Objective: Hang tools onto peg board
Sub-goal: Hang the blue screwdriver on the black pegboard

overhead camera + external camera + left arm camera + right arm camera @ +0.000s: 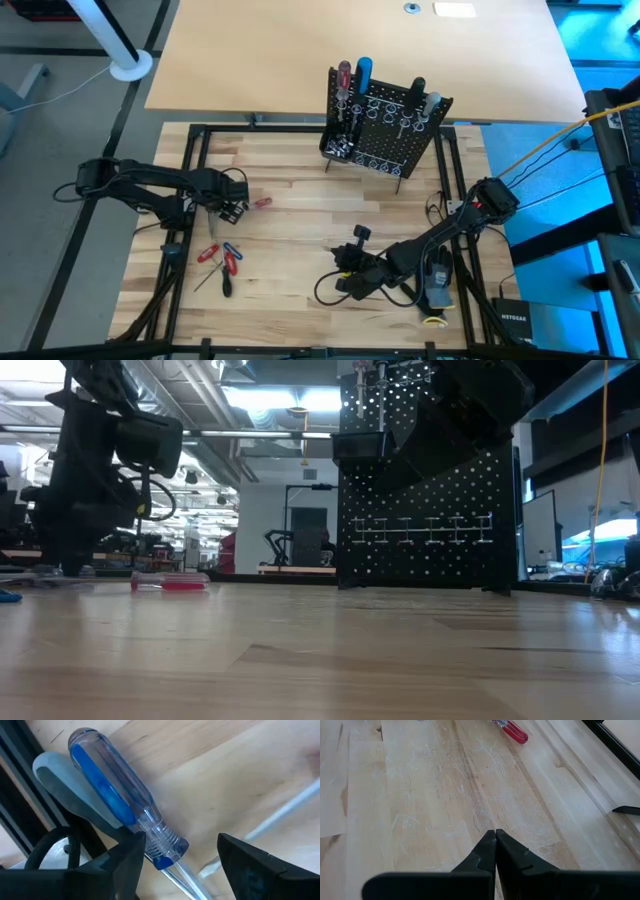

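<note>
The peg board [388,128] stands at the table's far middle with several tools in its rings. A clear blue-handled screwdriver [112,795] lies on the wood next to a grey tool handle [65,785]. My left gripper [181,840] is open above it, one finger on each side of the handle's collar. I cannot tell whether it touches the screwdriver. From above, the left gripper [232,210] is at the table's left, beside a red-handled screwdriver [258,203]. My right gripper [495,837] is shut over bare wood near the table's middle front [342,268].
Loose red, blue and black tools [218,258] lie near the front left. A bare metal shaft [285,815] lies beside the blue screwdriver. A black-and-grey glove [437,285] rests under the right arm. Black frame rails [190,200] run along the table's sides.
</note>
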Available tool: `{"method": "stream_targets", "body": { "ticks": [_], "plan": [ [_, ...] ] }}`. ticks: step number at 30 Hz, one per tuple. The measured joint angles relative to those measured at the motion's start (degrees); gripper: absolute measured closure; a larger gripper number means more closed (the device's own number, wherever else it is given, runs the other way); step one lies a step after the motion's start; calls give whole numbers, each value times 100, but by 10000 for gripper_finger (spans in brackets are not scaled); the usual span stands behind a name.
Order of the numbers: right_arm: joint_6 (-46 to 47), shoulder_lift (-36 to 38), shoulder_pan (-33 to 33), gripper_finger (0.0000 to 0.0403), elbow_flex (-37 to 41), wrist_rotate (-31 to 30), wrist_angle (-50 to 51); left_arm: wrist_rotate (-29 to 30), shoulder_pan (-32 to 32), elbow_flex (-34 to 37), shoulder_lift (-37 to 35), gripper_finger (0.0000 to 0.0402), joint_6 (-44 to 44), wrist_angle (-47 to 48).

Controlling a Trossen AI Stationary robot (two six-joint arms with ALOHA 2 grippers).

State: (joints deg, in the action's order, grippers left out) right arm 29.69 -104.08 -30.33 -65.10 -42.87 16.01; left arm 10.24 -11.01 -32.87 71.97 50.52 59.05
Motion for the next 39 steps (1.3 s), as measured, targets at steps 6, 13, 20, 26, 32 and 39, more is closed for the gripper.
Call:
{"method": "stream_targets", "body": {
  "ticks": [6,13,20,26,32,39],
  "plan": [
    [0,1,0,393,0,0,5,-38,-26,54,17,163,-134,-40],
    [0,1,0,393,0,0,4,-37,169,62,20,163,-148,-42],
    [-2,1,-2,393,0,-2,2,266,20,67,28,163,352,-29],
    [-2,1,-2,393,0,0,2,418,-171,81,30,163,348,-2],
    [-2,1,-2,393,1,0,2,633,-315,99,37,163,459,-10],
    [-2,2,0,393,3,0,7,644,-439,489,17,163,435,-357]
  ]
}}
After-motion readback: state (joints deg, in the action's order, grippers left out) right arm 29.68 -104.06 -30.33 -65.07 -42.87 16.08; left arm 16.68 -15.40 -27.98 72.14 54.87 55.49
